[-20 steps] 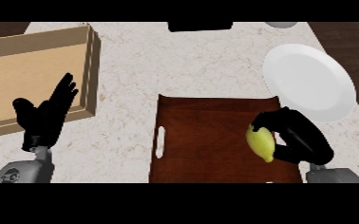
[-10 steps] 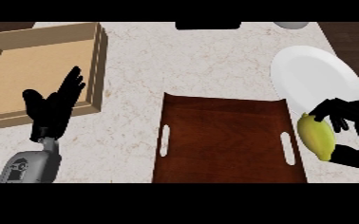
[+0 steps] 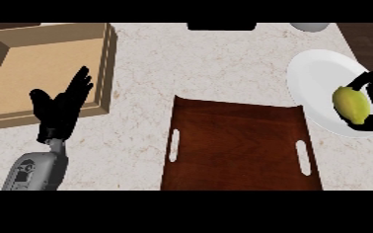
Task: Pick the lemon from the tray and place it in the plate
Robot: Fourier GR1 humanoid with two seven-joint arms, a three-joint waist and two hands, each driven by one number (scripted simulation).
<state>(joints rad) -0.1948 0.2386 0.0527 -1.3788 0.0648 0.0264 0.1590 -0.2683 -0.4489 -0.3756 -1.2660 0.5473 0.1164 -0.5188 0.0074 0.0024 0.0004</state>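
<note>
The yellow lemon [image 3: 349, 103] is over the white plate [image 3: 315, 86] at the right edge of the head view, with my right hand [image 3: 360, 83] curled round it; only a few black fingers show, the rest is cut off by the edge. Whether the lemon touches the plate I cannot tell. The dark brown tray [image 3: 239, 148] with two slot handles lies at the lower middle with nothing on it. My left hand [image 3: 62, 106] rests open at the left, fingers up, over the near rim of a wooden box.
A shallow wooden box [image 3: 33, 69] fills the upper left. A dark object [image 3: 221, 26] sits at the counter's far edge, and a grey round thing [image 3: 313, 26] at the top right. Pale speckled counter [image 3: 211, 69] lies between box, tray and plate.
My right hand has carried the lemon off the tray, rightward and up over the plate. The view has shifted a little; the left hand stays open in place.
</note>
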